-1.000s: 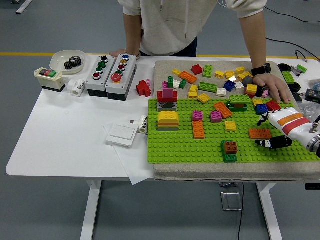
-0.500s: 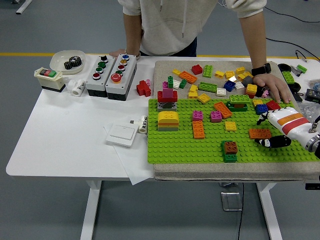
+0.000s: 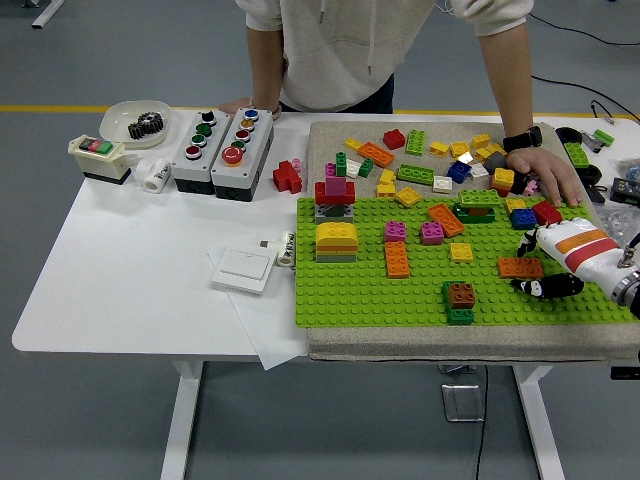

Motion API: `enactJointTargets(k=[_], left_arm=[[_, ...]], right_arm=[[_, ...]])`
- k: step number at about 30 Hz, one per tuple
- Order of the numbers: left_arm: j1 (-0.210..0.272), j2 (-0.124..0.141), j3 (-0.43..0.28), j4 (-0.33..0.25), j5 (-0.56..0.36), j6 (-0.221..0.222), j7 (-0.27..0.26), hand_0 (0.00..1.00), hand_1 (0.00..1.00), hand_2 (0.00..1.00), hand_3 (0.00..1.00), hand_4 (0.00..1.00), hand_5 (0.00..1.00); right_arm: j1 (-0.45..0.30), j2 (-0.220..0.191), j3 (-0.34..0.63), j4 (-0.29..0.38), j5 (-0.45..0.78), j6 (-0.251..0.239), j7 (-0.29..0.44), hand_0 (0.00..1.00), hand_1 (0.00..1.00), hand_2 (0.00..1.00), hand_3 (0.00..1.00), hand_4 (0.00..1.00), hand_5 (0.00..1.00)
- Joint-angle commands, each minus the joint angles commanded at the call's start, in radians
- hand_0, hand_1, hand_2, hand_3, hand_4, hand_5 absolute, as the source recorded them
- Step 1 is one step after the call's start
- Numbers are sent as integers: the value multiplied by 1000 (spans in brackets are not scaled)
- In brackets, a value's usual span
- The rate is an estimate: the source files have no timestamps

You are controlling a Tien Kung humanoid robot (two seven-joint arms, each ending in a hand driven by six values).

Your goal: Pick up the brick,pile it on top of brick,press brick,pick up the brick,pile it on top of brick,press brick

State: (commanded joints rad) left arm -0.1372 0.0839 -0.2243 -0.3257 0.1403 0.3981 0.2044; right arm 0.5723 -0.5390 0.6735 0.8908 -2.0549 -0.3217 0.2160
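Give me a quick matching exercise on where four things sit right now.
1. brown brick on a green brick
2. yellow domed brick stack
3. black gear in the white dish
4. robot's right hand

A. table's far left corner
B. right edge of the green baseplate
C. baseplate's left part
D. baseplate's near edge, right of centre

Pairs: 1-D, 2-C, 3-A, 4-B

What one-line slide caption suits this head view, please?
Robot's right hand hovers open beside an orange brick on the green baseplate.
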Motion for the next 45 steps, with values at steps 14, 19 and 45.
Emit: enactJointTargets(k=[14,19,45], left_arm=[[-3,0,3,-1,-4,-1,-2,772,751,751,594,656,677],[-5,0,4,-1,-7,-1,-3,772,750,751,594,656,677],[-12,-1,9,-1,-15,-1,-6,772,752,751,595,656,677]], right_arm=[[8,17,-5,-35,8,-19,10,383,465,516,510,778,472],[9,20,-2,-46,11,-29,14,346,445,496,501,766,484],[12,29,-4,-83,3,-38,28,294,418,473,484,731,514]])
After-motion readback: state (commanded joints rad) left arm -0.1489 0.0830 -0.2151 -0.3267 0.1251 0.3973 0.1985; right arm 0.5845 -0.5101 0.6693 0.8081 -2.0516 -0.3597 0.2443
